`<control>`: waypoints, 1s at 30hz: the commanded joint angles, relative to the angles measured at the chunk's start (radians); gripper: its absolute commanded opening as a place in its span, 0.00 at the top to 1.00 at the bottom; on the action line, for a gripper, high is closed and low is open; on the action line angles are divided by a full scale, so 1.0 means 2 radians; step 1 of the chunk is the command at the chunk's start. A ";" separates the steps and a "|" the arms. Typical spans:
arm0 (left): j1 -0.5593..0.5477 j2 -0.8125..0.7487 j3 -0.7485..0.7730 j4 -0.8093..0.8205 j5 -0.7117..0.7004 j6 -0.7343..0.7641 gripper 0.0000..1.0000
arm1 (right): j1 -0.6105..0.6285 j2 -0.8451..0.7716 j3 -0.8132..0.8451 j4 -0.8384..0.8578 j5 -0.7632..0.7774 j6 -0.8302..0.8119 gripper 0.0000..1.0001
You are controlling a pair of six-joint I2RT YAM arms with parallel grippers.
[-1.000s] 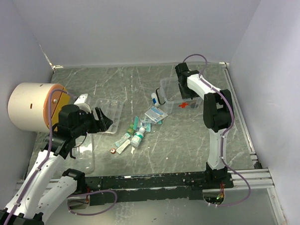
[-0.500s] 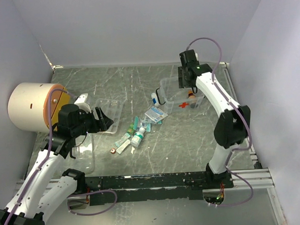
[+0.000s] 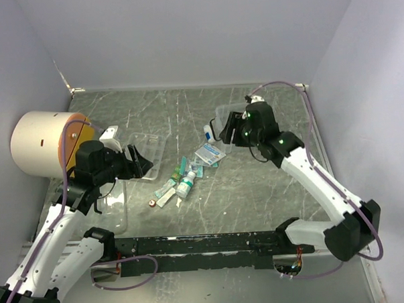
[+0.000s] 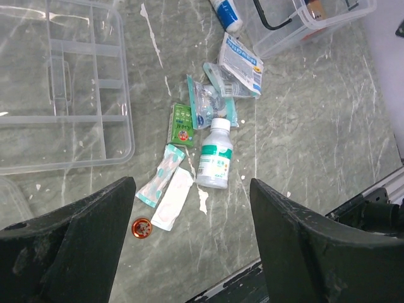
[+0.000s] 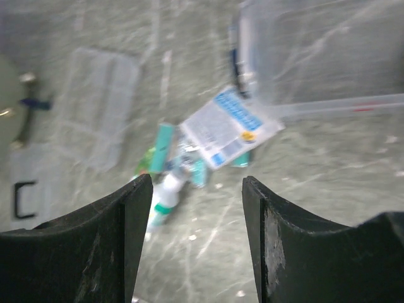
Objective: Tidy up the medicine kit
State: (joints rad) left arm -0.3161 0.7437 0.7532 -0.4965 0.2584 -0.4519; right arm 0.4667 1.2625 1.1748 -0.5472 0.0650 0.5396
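White-and-orange cylinder (image 3: 44,143), table's 9 o'clock; medicine kit (image 4: 287,38), open clear case, 1 o'clock; divided tray (image 4: 63,95), 10 o'clock; right gripper (image 5: 197,180) above case's handle end, jaws apart, empty; left gripper (image 4: 189,189) by tray, jaws apart, empty; white bottle (image 4: 214,158), centre.

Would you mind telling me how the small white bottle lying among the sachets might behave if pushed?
The white bottle lies on its side, so it would probably roll. It looks rigid and smooth, so perhaps slippery.
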 commanded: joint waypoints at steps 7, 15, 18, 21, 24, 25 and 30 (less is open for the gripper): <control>0.001 0.010 0.086 -0.031 -0.050 0.072 0.11 | 0.143 -0.082 -0.135 0.179 -0.002 0.177 0.36; 0.001 -0.005 0.041 0.042 -0.013 0.049 0.01 | 0.231 -0.075 -0.212 0.212 0.098 0.288 0.36; 0.001 -0.004 0.040 0.061 -0.004 0.047 0.01 | 0.250 -0.057 -0.240 0.239 0.084 0.332 0.40; 0.001 0.004 0.042 0.080 -0.001 0.045 0.01 | 0.267 -0.023 -0.242 0.238 0.086 0.363 0.43; 0.000 0.007 0.039 0.097 0.005 0.040 0.02 | 0.273 0.005 -0.239 0.228 0.097 0.382 0.44; 0.001 0.007 0.036 0.102 0.006 0.038 0.02 | 0.274 0.011 -0.242 0.234 0.095 0.384 0.44; 0.001 0.006 0.030 0.101 0.009 0.035 0.02 | 0.278 0.057 -0.231 0.243 0.081 0.384 0.44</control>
State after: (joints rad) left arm -0.3161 0.7605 0.8272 -0.3473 0.2428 -0.3714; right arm 1.0119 1.3231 0.6945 -0.0940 0.2111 1.2667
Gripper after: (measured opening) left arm 0.981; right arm 0.561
